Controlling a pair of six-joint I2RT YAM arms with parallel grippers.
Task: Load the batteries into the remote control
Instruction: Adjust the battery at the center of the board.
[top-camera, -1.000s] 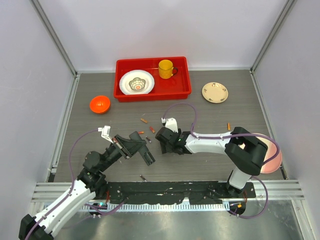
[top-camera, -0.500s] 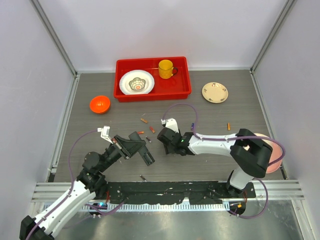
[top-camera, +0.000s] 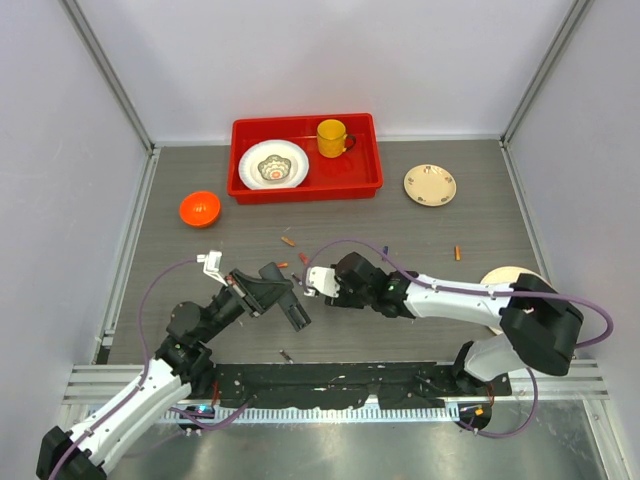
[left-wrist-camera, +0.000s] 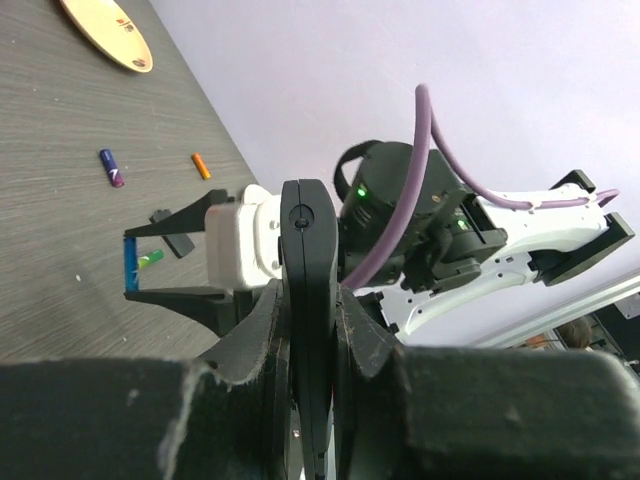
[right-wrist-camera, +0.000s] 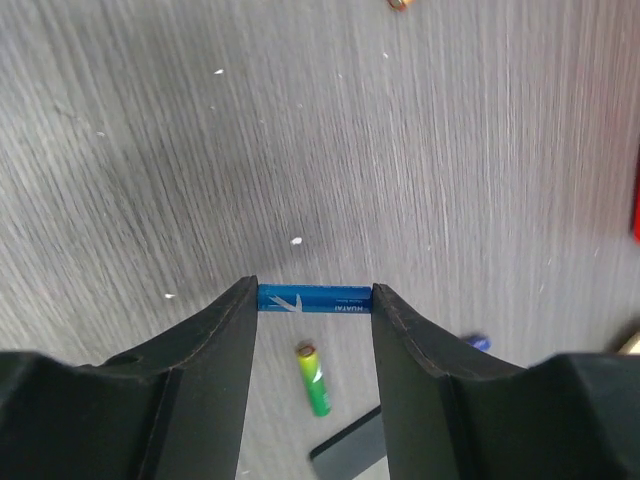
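My left gripper (top-camera: 264, 290) is shut on the remote control (top-camera: 287, 307), a slim black bar held on edge above the table; it rises between the pads in the left wrist view (left-wrist-camera: 305, 250). My right gripper (top-camera: 309, 283) sits just to the right of the remote's upper end. It is shut on a blue battery (right-wrist-camera: 315, 298), pinched end to end between its fingertips and also showing in the left wrist view (left-wrist-camera: 129, 264). A green battery (right-wrist-camera: 314, 380) lies on the table under it. More batteries lie loose: orange ones (top-camera: 288, 241) and a blue one (top-camera: 385, 250).
A red tray (top-camera: 300, 192) with a white bowl and yellow mug stands at the back. An orange bowl (top-camera: 199, 208) is at the left and a cream plate (top-camera: 429, 184) at the back right. A dark flat piece (right-wrist-camera: 350, 452) lies near the green battery.
My right gripper has lifted and turned, and its jaws have closed on the blue battery. The left arm and the remote have stayed put.
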